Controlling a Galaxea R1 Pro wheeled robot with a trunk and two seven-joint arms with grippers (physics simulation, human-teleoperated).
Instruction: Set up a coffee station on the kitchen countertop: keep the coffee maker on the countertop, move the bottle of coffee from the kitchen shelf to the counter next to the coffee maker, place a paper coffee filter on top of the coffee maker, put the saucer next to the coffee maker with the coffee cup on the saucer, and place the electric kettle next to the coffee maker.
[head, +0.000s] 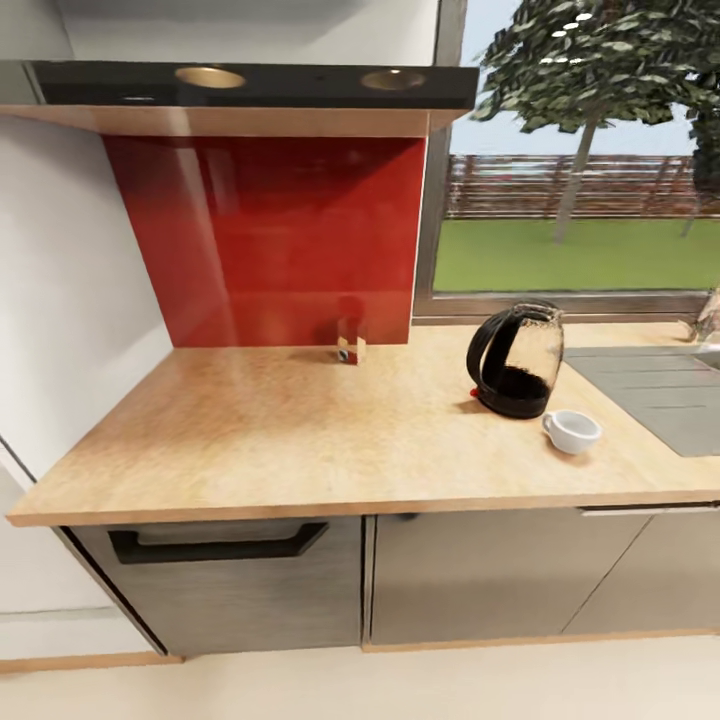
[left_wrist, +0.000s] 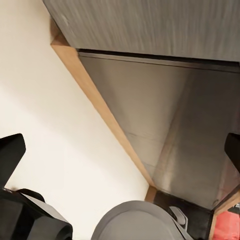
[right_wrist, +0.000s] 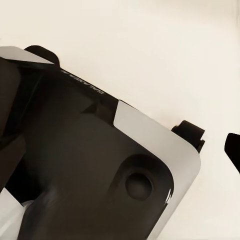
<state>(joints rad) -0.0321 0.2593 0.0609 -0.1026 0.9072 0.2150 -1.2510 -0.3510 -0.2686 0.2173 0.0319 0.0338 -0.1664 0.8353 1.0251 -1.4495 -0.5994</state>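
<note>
Beige wood-look countertop spans the head view, above grey cabinet fronts. Glossy red splashback panel at the far wall, black range hood above it. Dark glassy rounded electric kettle with loop handle upright on its black base, right of centre. Small white coffee cup just beside the kettle, nearer and to its right; touching or a sliver apart, cannot tell. Cup sits directly on the worktop, no saucer under it. Steel sink drainer at the far right. Small clear tumbler-like object near the foot of the splashback; identity unclear.

Left gripper seen from its wrist camera: dark fingertips at opposite picture edges, spread wide, nothing between them, aimed at floor and cabinet base. Right gripper likewise spread, holding nothing, pale floor behind and robot body alongside.

Judgement: transit or survey phase, arms stowed low. Kettle and cup already on the worktop; remaining items to be fetched. For a clean next step, keep arms tucked while driving, and leave the open left stretch of worktop free for the station layout.
</note>
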